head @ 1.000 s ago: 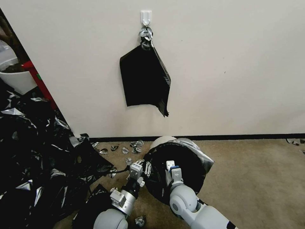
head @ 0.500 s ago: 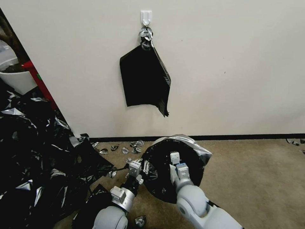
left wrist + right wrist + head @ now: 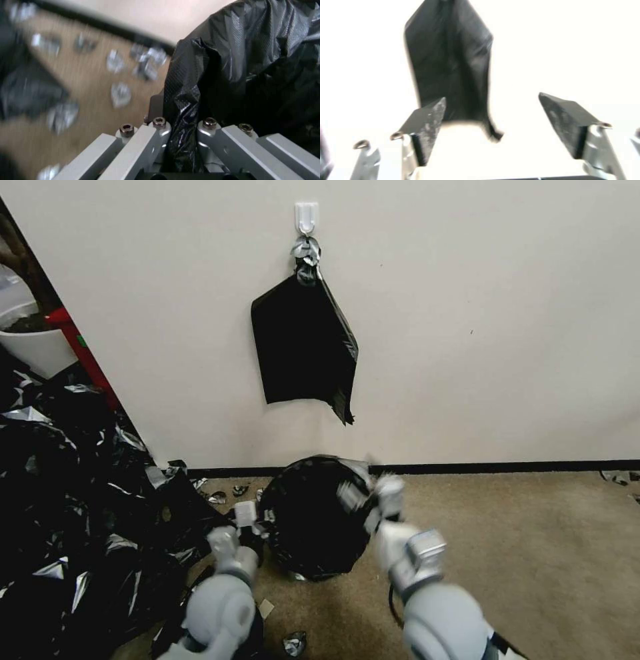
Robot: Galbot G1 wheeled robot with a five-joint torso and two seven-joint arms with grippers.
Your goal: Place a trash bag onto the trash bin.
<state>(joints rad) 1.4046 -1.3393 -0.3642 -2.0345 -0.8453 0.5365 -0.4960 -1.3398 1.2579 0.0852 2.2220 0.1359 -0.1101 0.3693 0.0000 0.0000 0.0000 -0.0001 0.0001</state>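
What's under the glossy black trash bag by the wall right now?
Nothing of it shows: the glossy black trash bag covers whatever it is draped over. The left gripper pinches its edge.

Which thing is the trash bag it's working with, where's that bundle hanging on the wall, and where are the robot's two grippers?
trash bag (image 3: 313, 527): head view, its dark middle.
hanging bundle (image 3: 300, 347): head view, flat black face.
left gripper (image 3: 181, 140): left wrist view, bag pinched between fingers.
right gripper (image 3: 491, 117): right wrist view, open gap.
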